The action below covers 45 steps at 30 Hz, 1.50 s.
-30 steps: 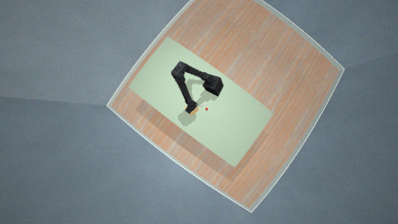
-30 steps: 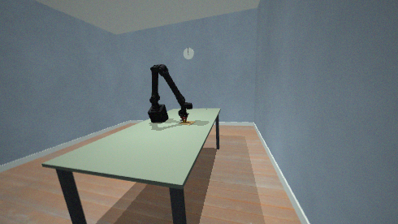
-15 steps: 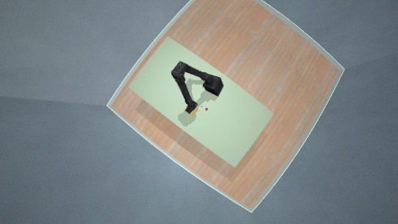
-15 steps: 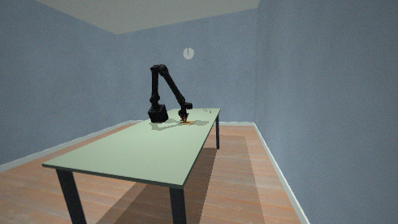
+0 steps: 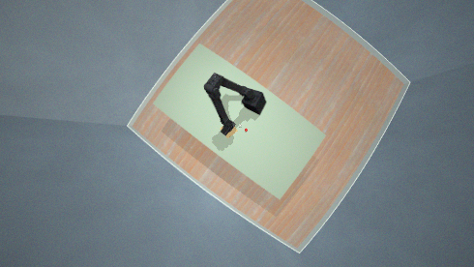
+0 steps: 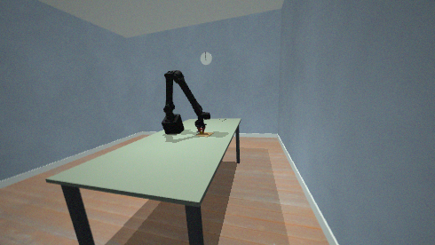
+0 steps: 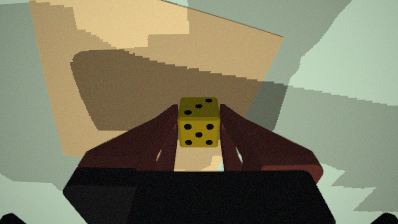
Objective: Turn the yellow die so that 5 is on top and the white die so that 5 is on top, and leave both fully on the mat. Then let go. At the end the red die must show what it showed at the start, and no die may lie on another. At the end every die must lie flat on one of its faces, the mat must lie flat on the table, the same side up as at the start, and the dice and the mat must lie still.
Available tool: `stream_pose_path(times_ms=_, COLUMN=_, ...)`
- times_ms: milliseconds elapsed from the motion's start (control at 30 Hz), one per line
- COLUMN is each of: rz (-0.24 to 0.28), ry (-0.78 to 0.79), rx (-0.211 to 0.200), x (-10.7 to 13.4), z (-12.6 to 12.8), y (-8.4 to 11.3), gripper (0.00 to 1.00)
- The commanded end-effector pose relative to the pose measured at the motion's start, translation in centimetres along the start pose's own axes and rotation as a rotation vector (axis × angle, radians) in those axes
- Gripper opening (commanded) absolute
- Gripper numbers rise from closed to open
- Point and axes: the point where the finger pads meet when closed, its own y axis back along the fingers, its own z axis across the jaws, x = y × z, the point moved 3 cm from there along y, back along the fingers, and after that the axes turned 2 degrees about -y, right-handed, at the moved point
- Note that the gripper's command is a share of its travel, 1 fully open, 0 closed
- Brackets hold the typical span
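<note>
Between the fingertips of the pincer (image 5: 228, 129) (image 6: 201, 129) (image 7: 199, 111), yellow die (image 7: 199, 132), over the mat (image 5: 234, 132) (image 6: 209, 134) (image 7: 240, 45). Pincer slightly apart, a finger close by each side, clamped on nothing. Five facing the palm, so probably on top. Next, likely: widen evenly, back straight off along the fingers, away from the die, without dragging or tipping it.

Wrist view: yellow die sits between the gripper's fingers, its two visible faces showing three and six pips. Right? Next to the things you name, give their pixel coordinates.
Not quite: the wrist view shows three and five pips on the yellow die (image 7: 198, 132), no six. It does sit between the fingers (image 6: 199, 129).
</note>
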Motion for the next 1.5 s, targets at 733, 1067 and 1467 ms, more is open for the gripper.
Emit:
stream_pose_path(times_ms=733, rz=0.003, ry=-0.001, rx=-0.024, x=0.3, z=0.6, y=2.4, gripper=0.38)
stream_pose_path(times_ms=1067, rz=0.005, ry=-0.013, rx=-0.049, x=0.2, z=2.0, y=6.9, gripper=0.38)
stream_pose_path(times_ms=1467, rz=0.002, ry=-0.020, rx=-0.027, x=-0.3, z=1.0, y=9.9, gripper=0.38)
